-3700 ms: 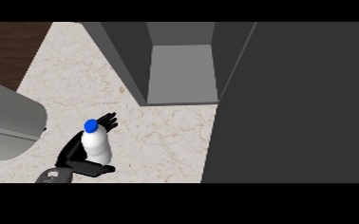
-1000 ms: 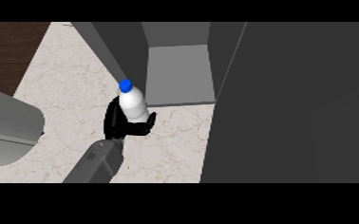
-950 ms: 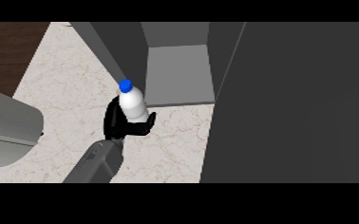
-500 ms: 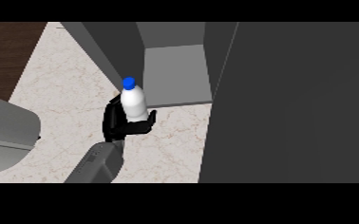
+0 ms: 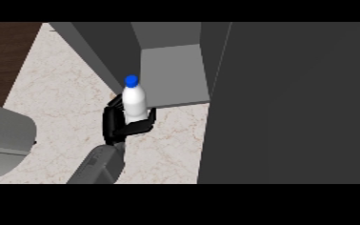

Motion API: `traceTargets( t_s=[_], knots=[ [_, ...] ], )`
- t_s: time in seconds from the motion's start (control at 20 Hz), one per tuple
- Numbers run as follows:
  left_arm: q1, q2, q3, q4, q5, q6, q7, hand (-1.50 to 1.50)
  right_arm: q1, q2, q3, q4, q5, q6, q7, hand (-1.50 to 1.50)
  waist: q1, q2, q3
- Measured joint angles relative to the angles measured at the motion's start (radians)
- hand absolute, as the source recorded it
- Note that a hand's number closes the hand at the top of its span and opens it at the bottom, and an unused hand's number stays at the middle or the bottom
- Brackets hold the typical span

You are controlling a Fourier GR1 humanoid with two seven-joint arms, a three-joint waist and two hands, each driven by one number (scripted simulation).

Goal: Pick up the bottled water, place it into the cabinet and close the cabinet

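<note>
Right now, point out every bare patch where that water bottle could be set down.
The cabinet shelf is bare, bordered by the cabinet's left wall and the open door. The marble counter left of the cabinet is free up to the grey object. Another strip lies below the shelf, beside the door. It is tight where the left hand holds the bottled water at the shelf's front corner.

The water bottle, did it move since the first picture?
Yes. The water bottle, held in the left hand, has gone up the counter to the open cabinet's front edge.
</note>
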Motion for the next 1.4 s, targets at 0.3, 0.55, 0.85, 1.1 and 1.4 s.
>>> traceTargets(
  t_s=[0.3, 0.55, 0.85, 1.1, 1.4],
  knots=[
    [0.011, 0.001, -0.015, -0.016, -0.014, 0.091, -0.013, 1.50, -0.014, -0.021, -0.027, 0.021, -0.050, 0.022, 0.002, -1.50, -0.015, 0.002, 0.001],
    [0.020, 0.006, -0.018, -0.029, -0.010, 0.121, -0.031, 1.50, -0.029, -0.032, -0.039, 0.034, -0.076, 0.031, 0.004, -1.50, -0.027, 0.008, 0.001],
    [0.032, -0.003, -0.004, -0.046, 0.023, 0.120, -0.050, 1.50, -0.042, -0.046, -0.055, 0.057, -0.094, 0.043, 0.003, -1.50, -0.035, 0.014, -0.001],
    [0.044, 0.002, 0.004, -0.060, 0.042, 0.121, -0.065, 1.50, -0.049, -0.054, -0.065, 0.073, -0.107, 0.056, -0.002, -1.50, -0.049, 0.017, -0.001],
    [0.057, 0.018, -0.002, -0.073, 0.047, 0.136, -0.077, -1.50, -0.057, -0.057, -0.064, 0.088, -0.112, 0.069, -0.007, -1.50, -0.062, 0.020, 0.000]
  ],
)
